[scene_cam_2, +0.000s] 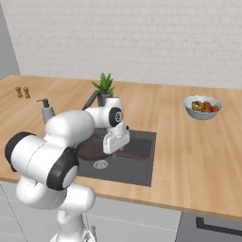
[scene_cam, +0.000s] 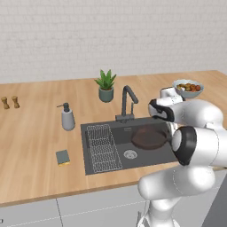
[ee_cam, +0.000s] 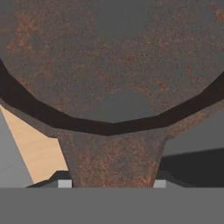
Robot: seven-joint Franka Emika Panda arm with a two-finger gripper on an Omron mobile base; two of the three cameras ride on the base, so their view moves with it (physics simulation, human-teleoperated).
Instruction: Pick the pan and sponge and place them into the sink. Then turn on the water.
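Pan (scene_cam: 148, 137) sits over the right half of the sink (scene_cam: 106, 153), round, dark brown, rusty-looking in the hand view; whether it rests on the basin floor or is held just above it can't be told. Gripper (scene_cam_2: 116, 140) is down at the sink's right side, in the right base view white hand body angled low over the pan (scene_cam_2: 92, 147) edge. In the hand view the pan handle (ee_cam: 113, 159) runs straight down between the two small fingers (ee_cam: 64, 183) at the bottom edge, one tip either side of it, close against it; looks clamped on the handle but actual contact is hidden by the grey band, so can't tell for sure. Pan bowl (ee_cam: 109, 61) takes up the upper part of that view, dark rim curving across. Sponge (scene_cam: 62, 157) lies flat on the wooden bench (scene_cam: 35, 150), left of the sink, near its rim but not touching, grey-green top with yellow edge showing. Wire rack (scene_cam: 103, 148) in the sink's left part, round drain (scene_cam: 130, 154) mid-basin, just left of the pan. Faucet (scene_cam: 127, 103) behind the sink, no water seen. Soap dispenser (scene_cam: 67, 117) left of faucet, potted plant (scene_cam: 106, 85) behind it, fruit bowl (scene_cam: 188, 88) far right on bench, two small shakers (scene_cam: 9, 102) far left.
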